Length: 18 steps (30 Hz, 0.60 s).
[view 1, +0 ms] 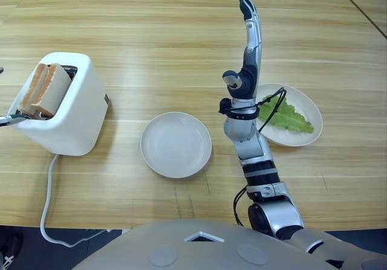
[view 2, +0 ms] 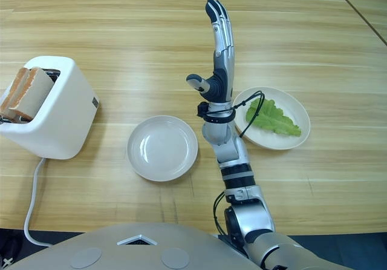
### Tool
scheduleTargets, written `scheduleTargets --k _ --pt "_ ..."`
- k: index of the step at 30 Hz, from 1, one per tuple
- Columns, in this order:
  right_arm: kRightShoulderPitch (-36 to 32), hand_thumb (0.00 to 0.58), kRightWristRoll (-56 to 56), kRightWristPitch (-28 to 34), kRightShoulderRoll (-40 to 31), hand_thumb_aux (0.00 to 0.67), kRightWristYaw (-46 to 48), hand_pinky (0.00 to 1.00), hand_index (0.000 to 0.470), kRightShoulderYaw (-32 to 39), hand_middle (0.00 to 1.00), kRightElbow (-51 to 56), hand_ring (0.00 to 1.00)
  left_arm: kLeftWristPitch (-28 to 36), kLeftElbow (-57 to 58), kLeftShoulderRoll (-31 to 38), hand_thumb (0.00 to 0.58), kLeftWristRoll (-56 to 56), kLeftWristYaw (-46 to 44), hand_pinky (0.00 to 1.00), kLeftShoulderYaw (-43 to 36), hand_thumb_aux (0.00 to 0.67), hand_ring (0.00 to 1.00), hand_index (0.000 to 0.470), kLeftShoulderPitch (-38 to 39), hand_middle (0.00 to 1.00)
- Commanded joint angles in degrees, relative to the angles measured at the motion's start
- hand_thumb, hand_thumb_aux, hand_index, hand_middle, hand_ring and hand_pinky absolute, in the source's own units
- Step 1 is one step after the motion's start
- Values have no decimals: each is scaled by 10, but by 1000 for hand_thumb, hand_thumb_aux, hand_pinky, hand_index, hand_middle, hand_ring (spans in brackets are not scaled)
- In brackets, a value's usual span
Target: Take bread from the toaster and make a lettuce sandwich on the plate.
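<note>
Two bread slices [view 1: 43,89] stood in the toaster [view 1: 75,109] at frame left, judged light and crumbly, best pinched at their raised tops; right hand [view 1: 250,55] fingers were straight, holding nothing.

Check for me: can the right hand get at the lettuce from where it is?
Probably yes: the right hand, fingers straight and holding nothing, stands at the left edge of the side plate carrying the lettuce, with nothing lying between them.
</note>
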Motion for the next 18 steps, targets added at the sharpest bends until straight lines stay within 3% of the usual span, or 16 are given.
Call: scheduleTargets --k 1,18 --pt "-3 0 6 2 -1 0 5 0 0 -2 0 2 0 7 50 33 0 6 33 0 -36 0 0 0 -6 0" --pt "-3 0 0 1 -1 0 4 0 0 3 0 3 0 74 65 41 0 -34 28 0 -164 0 0 0 -63 0"
